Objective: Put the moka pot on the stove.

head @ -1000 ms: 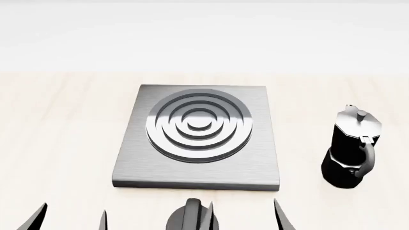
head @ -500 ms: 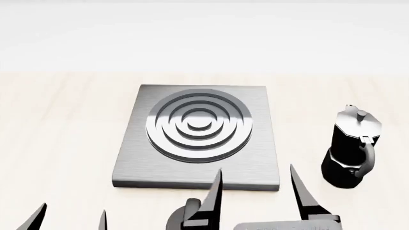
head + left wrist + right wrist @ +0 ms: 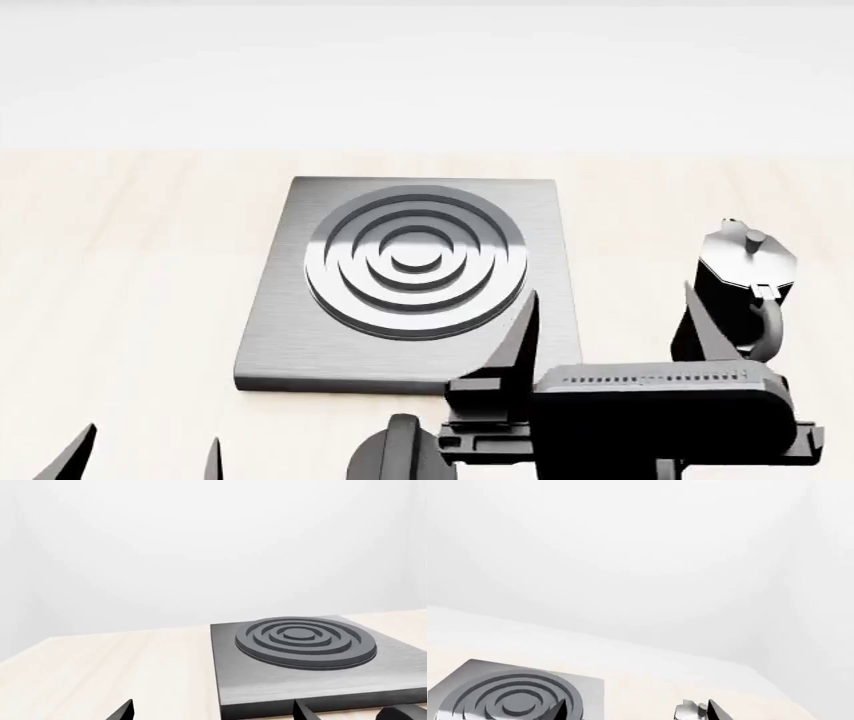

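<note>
Nearest the robot, the left gripper [image 3: 147, 455] shows only two black fingertips at the bottom edge of the head view, spread apart and empty. Beside it sits a short black knob [image 3: 398, 452]. The right gripper [image 3: 607, 325] reaches forward over the pale wooden table [image 3: 120, 260], its fingers spread wide with nothing between them. One finger overlaps the pot [image 3: 734, 290], which stands upright on the table just right of the stove [image 3: 414, 285]. Behind is a white wall.

Right hand [image 3: 607, 315] raised, fingers spread; left hand [image 3: 147, 450] low, spread.
</note>
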{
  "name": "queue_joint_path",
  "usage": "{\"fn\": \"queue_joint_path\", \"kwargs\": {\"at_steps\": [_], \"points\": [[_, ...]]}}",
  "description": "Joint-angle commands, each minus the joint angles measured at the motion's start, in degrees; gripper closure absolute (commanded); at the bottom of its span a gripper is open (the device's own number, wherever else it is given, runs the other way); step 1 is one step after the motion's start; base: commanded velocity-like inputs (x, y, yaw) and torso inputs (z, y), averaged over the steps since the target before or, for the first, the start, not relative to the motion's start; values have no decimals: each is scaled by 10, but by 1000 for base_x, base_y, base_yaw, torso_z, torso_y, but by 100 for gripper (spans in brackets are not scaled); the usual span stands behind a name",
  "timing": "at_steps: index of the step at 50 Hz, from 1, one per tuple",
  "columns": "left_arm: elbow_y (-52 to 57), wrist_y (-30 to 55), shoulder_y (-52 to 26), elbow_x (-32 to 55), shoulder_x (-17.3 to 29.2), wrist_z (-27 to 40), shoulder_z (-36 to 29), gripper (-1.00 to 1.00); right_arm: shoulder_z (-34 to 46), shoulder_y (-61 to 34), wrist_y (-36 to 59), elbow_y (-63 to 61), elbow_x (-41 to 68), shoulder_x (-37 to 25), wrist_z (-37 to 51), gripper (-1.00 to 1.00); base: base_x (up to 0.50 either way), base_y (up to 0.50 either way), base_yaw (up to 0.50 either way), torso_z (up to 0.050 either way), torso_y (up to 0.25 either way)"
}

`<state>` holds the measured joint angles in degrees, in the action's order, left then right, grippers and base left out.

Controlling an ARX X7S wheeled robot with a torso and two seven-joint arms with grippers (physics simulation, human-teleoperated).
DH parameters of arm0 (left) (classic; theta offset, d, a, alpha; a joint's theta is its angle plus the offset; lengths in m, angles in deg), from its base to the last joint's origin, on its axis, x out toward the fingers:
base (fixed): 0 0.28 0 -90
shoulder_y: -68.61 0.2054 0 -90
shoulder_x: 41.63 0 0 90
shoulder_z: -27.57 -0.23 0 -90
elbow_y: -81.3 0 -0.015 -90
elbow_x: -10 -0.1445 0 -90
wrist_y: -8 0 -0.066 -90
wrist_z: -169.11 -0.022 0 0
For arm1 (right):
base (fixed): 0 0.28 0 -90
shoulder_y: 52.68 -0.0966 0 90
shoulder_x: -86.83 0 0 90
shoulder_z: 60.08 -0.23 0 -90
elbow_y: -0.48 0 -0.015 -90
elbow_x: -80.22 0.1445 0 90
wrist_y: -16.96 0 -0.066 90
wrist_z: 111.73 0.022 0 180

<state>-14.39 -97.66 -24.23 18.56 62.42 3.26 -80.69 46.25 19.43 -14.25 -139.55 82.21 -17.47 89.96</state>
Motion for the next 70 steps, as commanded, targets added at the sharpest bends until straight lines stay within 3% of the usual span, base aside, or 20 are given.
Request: {"fn": "queue_joint_path", "kwargs": {"at_steps": [1, 19, 39, 70], "points": [[0, 1, 0, 3, 1, 3, -2, -100, -26, -60, 98, -28, 2, -12, -7, -100, 0, 0, 0, 0, 0], [1, 1, -1, 5, 4, 7, -6, -100, -91, -69, 146, -57, 15, -28, -30, -100, 0, 0, 0, 0, 0], [0, 1, -2, 7, 7, 12, -9, -100, -286, -48, 123, -3, 107, 20, -139, -100, 0, 0, 0, 0, 0], [1, 3, -3, 6, 10, 23, -14, -100, -324, -47, 48, 127, 143, 2, -200, -100, 0, 0, 0, 0, 0]]}}
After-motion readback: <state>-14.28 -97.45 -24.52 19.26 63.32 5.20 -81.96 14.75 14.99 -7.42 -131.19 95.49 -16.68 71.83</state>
